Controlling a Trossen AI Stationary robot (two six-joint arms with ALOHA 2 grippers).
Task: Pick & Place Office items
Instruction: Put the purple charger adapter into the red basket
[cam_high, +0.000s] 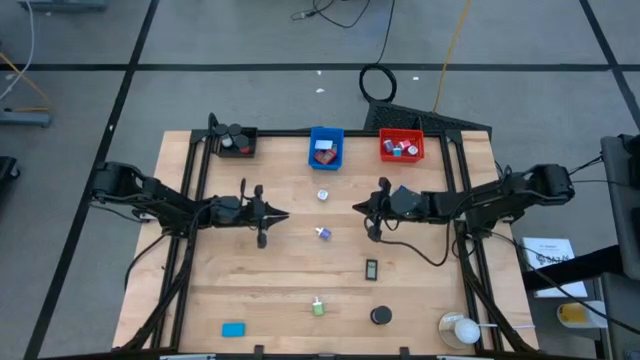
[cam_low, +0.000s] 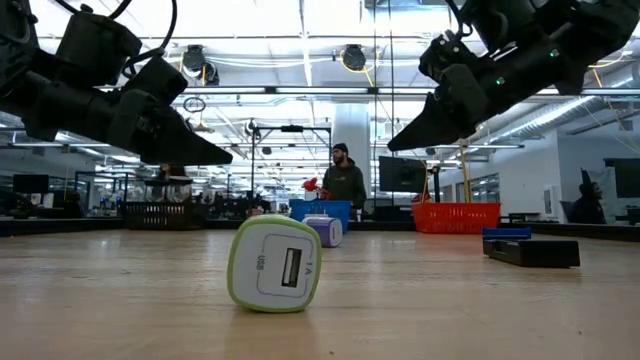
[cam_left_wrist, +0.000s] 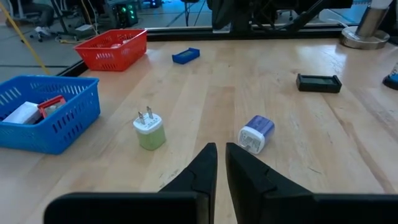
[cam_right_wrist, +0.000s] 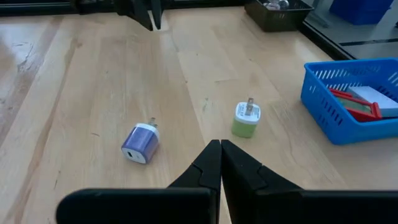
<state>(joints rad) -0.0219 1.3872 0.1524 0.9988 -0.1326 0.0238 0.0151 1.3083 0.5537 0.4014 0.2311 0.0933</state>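
Both my left gripper (cam_left_wrist: 221, 163) and right gripper (cam_right_wrist: 220, 159) pressed together, empty; purple charger (cam_right_wrist: 139, 144) beside green charger (cam_right_wrist: 246, 119): light, rigid, slick plastic—pinch its flat sides.

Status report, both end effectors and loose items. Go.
Left end effector shut, empty, above table mid-left. Right end effector shut, empty, opposite. Purple charger and green charger loose between them. Nothing blocking.

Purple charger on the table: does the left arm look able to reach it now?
Probably yes. The left tool hovers near the purple charger, with only bare table between them. The tool is shut and must open first.
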